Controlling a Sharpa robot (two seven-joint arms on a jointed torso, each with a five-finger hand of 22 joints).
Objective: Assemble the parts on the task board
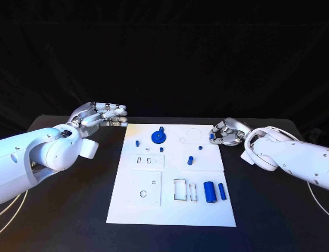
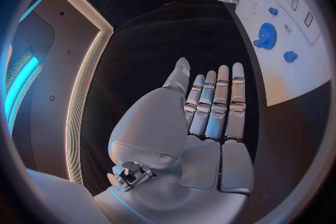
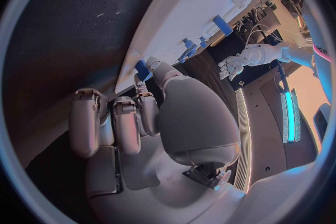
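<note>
The white task board (image 1: 172, 178) lies in the middle of the black table. On it are a blue gear (image 1: 158, 137), a few small blue pegs (image 1: 189, 159) and two blue cylinders (image 1: 209, 191) near the front right. My right hand (image 1: 226, 132) sits at the board's far right edge with its fingers curled, and pinches a small blue part (image 3: 143, 70) between thumb and fingertip. My left hand (image 1: 100, 116) hovers off the board's far left corner with its fingers stretched out (image 2: 213, 106) and nothing in it. The gear (image 2: 266, 35) also shows in the left wrist view.
Rectangular and oval recesses (image 1: 180, 189) are cut into the board's near half. Bare black table (image 1: 73, 210) runs along both sides of the board. White cables (image 1: 5, 215) trail under my left arm.
</note>
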